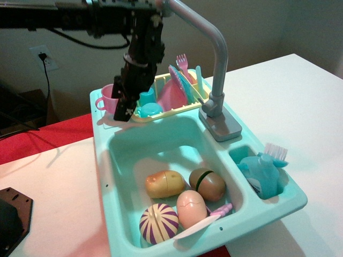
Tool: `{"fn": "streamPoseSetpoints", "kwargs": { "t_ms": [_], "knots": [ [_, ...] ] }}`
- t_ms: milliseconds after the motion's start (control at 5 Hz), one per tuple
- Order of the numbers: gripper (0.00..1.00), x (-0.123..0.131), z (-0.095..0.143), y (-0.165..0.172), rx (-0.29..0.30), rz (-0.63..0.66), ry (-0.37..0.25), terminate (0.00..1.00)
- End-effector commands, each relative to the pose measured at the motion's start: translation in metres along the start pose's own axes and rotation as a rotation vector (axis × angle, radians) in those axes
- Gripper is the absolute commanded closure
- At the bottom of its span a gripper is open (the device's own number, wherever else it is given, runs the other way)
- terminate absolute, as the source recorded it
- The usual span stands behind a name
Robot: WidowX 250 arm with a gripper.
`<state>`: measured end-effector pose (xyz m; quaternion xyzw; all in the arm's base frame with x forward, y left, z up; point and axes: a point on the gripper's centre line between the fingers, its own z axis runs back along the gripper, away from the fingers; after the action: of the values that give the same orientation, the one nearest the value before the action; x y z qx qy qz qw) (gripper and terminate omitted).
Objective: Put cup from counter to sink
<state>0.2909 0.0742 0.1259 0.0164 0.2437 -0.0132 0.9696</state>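
The small pink cup (107, 97) with its loop handle to the left stands on the teal counter (103, 127) at the back left corner of the sink unit, and its shadow falls on the ledge. My gripper (121, 106) comes down from above and is beside the cup's right side, not holding it. The deep teal sink (124, 156) lies just in front and to the right of the cup. Its grey faucet (216, 64) arches over it from the right.
The sink holds several toy foods: a yellow piece (165, 183), a brown one (207, 184), a pale egg (191, 209), a purple striped ball (158, 221) and a knife (202, 223). A yellow dish rack (177, 110) with blue cups (148, 103) stands right of the gripper. A side compartment holds a blue bottle (261, 172).
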Motion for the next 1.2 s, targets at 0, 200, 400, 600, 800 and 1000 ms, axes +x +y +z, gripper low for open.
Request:
{"fn": "streamPoseSetpoints", "kwargs": {
  "t_ms": [0, 200, 400, 600, 800, 1000],
  "knots": [
    [1.0, -0.012, 0.011, -0.001, 0.02, 0.021, -0.083, 0.0],
    [1.0, -0.015, 0.01, -0.002, 0.023, 0.019, -0.092, 0.0],
    [1.0, -0.018, 0.007, -0.004, 0.027, 0.013, -0.094, 0.0],
    [1.0, -0.02, 0.009, -0.005, 0.031, 0.005, -0.108, 0.0],
    [1.0, -0.017, 0.019, -0.006, 0.026, -0.004, -0.133, 0.0],
    [1.0, -0.01, 0.031, -0.011, 0.044, -0.023, -0.153, 0.0]
  ]
}}
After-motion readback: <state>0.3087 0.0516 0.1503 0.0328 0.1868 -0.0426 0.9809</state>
